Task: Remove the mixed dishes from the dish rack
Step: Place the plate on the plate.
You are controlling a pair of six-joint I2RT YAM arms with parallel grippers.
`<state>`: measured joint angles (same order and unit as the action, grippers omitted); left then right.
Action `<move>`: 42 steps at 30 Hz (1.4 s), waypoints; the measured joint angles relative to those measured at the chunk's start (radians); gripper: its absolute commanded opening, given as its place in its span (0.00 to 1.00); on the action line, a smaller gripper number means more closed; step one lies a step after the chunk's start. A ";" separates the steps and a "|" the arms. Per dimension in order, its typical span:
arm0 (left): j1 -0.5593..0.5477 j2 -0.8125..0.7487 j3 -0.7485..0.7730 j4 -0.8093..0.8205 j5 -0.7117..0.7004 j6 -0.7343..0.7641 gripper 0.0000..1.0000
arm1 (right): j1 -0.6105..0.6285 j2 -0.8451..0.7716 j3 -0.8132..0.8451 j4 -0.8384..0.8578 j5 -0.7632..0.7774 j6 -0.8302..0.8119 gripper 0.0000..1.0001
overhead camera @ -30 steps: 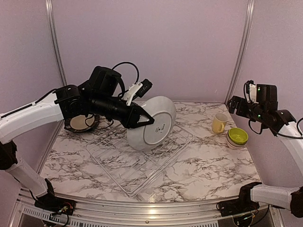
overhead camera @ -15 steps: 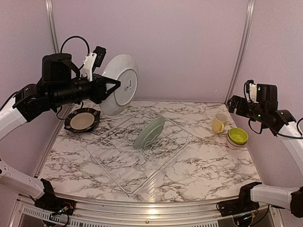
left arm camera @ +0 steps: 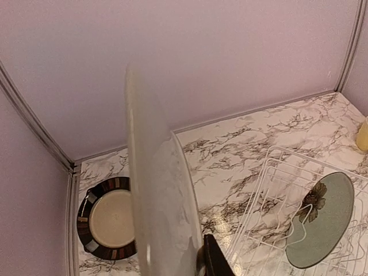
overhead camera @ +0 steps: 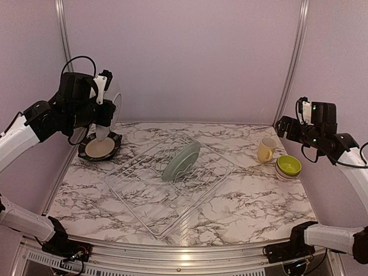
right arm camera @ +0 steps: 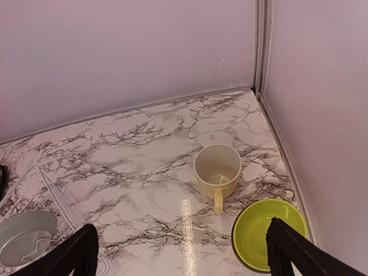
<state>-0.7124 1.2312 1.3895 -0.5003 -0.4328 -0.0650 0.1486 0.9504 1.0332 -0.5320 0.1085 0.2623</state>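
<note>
My left tool (left arm camera: pixel 201 263) clamps the whitish plate (left arm camera: pixel 161 201) by its lower rim, on edge with its long axis near vertical, above the black plate (overhead camera: pixel 84 150) at the surface's far-left corner, presumably for stacking there. My right tool (right arm camera: pixel 184 253) hangs wide and empty over the yellow mug (right arm camera: pixel 217 167) and lime-green bowl (right arm camera: pixel 267 233). A grey-green plate (overhead camera: pixel 181 161) leans in the dish rack (overhead camera: pixel 144 207).
</note>
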 measured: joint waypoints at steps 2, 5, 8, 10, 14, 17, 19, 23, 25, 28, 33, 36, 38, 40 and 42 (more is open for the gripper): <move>0.038 0.020 -0.003 -0.011 -0.035 0.023 0.00 | 0.000 0.000 0.000 0.000 -0.003 0.000 0.99; 0.090 0.062 -0.004 -0.019 -0.076 0.058 0.00 | 0.000 0.000 0.000 0.000 -0.003 0.000 0.99; 0.132 0.112 -0.004 -0.023 -0.090 0.082 0.00 | 0.000 -0.001 0.000 -0.001 -0.008 0.000 0.98; 0.156 0.149 -0.004 -0.022 -0.092 0.095 0.00 | 0.000 -0.001 0.000 -0.001 -0.016 0.000 0.98; 0.189 0.220 -0.004 -0.014 -0.091 0.105 0.00 | 0.000 0.019 0.021 -0.016 -0.030 -0.004 0.98; 0.204 0.290 -0.003 0.011 -0.116 0.132 0.00 | 0.000 0.046 0.048 -0.021 -0.035 -0.006 0.99; 0.209 0.344 -0.001 0.030 -0.149 0.154 0.00 | 0.000 0.055 0.052 -0.020 -0.038 -0.006 0.99; 0.219 0.460 0.021 0.049 -0.201 0.195 0.00 | 0.000 0.070 0.052 -0.020 -0.052 -0.004 0.99; 0.224 0.495 0.021 0.064 -0.218 0.214 0.00 | 0.000 0.077 0.052 -0.019 -0.056 0.000 0.98; 0.229 0.530 0.021 0.081 -0.242 0.239 0.00 | 0.000 0.085 0.052 -0.018 -0.064 0.004 0.99; 0.243 0.558 0.021 0.118 -0.266 0.269 0.00 | 0.000 0.091 0.052 -0.019 -0.066 0.007 0.98; 0.259 0.578 0.021 0.138 -0.282 0.275 0.00 | 0.000 0.091 0.052 -0.019 -0.066 0.007 0.99; 0.270 0.595 0.021 0.142 -0.294 0.278 0.00 | 0.000 0.091 0.052 -0.019 -0.067 0.011 0.98; 0.282 0.618 0.021 0.146 -0.307 0.283 0.00 | 0.000 0.091 0.052 -0.019 -0.069 0.021 0.98; 0.291 0.647 0.025 0.150 -0.319 0.284 0.00 | 0.000 0.089 0.052 -0.018 -0.074 0.030 0.98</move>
<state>-0.4210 1.8778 1.4143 -0.3508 -0.7513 0.2192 0.1486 1.0393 1.0851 -0.5499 0.0341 0.2924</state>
